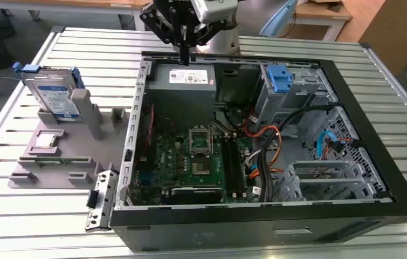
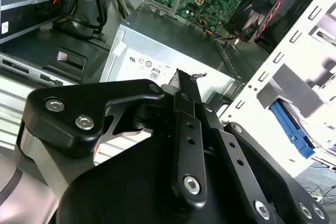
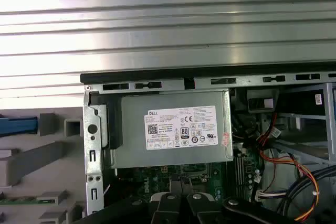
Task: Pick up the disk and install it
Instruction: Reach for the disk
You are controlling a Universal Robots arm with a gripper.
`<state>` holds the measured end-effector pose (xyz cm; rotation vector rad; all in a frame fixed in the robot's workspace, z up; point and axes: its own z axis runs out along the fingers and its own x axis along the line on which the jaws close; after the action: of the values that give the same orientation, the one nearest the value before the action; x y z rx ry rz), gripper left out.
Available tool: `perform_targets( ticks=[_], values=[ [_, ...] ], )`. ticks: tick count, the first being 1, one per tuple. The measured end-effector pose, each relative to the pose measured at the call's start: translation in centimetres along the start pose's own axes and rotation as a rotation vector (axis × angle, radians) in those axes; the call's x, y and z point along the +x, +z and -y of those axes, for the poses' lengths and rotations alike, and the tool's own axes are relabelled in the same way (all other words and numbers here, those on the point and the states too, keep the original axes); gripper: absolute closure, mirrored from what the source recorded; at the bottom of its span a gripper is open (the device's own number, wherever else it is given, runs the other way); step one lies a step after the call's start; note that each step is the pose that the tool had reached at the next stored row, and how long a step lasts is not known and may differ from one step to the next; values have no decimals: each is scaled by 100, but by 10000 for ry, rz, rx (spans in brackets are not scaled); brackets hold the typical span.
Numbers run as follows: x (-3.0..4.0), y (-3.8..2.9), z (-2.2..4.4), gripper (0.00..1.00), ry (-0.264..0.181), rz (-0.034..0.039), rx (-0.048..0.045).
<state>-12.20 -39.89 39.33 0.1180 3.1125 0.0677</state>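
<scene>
Slatted metal table (image 1: 95, 48) carries an open computer case (image 1: 261, 226) and a grey stand (image 1: 74, 141) on the exterior view's left. The disk (image 1: 50, 96) stands on edge in that stand, blue carrier around it, label facing out. It is well apart from the gripper (image 1: 183, 60), which hangs over the grey power supply box (image 1: 188, 81) at the case's far wall, fingers together and holding nothing. The pickup is not yet done. To do the pick well, I judge the fingers must be apart before they reach the disk, close on its 2 flat faces near the top edge, and lift straight up so the carrier clears the stand's slot without tilting.

In the second wrist view the gripper (image 2: 181, 80) is seen from behind, its linkage shut over the power supply box (image 2: 157, 51). Blue plastic (image 2: 291, 124) sits past the white chassis wall, probably the disk's carrier; the label is hidden.

The first wrist view looks straight down on the power supply box (image 3: 173, 129), with the gripper (image 3: 181, 203) closed. A blue strip (image 3: 18, 126) sits by the stand, likely the carrier edge. Neither wrist view gives the disk's whole pose; the exterior view does.
</scene>
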Motion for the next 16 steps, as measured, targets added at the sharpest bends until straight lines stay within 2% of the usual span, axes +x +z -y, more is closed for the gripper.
perform_targets(
  ticks=[16],
  values=[
    [45, -1, 3, 90, -1, 7, -1]
  ],
)
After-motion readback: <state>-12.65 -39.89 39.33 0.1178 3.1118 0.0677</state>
